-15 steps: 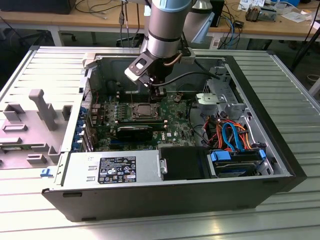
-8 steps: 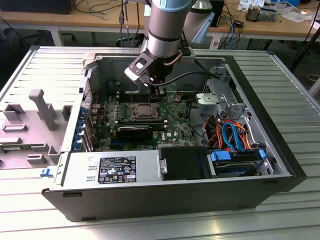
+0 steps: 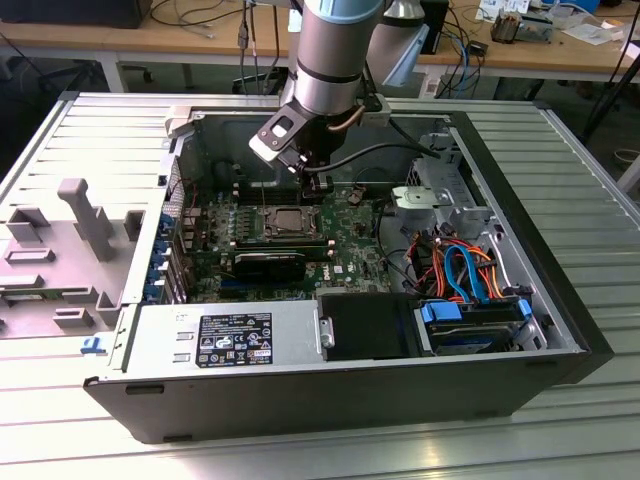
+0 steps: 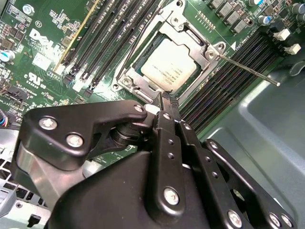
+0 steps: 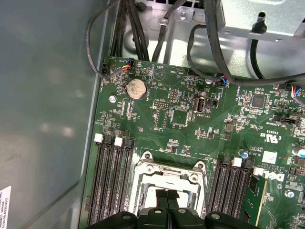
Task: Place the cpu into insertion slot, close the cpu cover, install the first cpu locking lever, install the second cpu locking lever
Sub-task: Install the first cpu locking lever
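The cpu point(image 4: 169, 67), a flat square with a matte silvery-grey top, lies in the insertion slot point(image 4: 137, 61) on the green board point(image 4: 47, 62). The cpu cover point(image 4: 183, 33), a shiny steel frame, lies flat around it (the chip shows through its window). A thin steel lever point(image 4: 248, 71) juts out from one corner. The black gripper point(image 4: 164, 98) hovers just beside the slot, clenched shut, grasping nothing.

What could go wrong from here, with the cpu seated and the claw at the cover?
The lever juts out beside the cover and looks unlatched, so the cover may lift off the cpu. The shut claw is close to the cover's edge; a slip could scrape the cpu or the memory slots. The black cable by the arm could snag.
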`<state>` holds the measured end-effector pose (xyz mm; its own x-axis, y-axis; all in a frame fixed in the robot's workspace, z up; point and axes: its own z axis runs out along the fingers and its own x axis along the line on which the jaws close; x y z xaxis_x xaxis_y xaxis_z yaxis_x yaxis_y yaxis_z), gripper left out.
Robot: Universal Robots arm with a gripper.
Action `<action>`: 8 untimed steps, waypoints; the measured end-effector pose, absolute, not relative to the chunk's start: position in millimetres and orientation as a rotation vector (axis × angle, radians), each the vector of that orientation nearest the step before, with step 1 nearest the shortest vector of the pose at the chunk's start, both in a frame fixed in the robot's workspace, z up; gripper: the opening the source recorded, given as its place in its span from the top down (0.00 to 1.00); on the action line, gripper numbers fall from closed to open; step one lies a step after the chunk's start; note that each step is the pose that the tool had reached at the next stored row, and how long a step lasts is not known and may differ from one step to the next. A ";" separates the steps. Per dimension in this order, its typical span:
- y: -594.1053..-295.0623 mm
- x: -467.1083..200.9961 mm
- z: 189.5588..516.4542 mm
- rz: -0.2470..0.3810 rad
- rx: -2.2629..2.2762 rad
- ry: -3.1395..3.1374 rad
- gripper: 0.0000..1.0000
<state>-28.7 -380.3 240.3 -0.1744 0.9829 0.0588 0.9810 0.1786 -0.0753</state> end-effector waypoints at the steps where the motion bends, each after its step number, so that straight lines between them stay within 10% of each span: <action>1: -380.3 -28.7 240.2 0.031 -1.955 -2.338 0.89; 8: -380.3 -28.7 240.3 0.033 -1.920 -2.367 0.89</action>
<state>-28.7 -380.3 240.3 -0.2038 0.9772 0.0589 0.9752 0.2079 -0.0753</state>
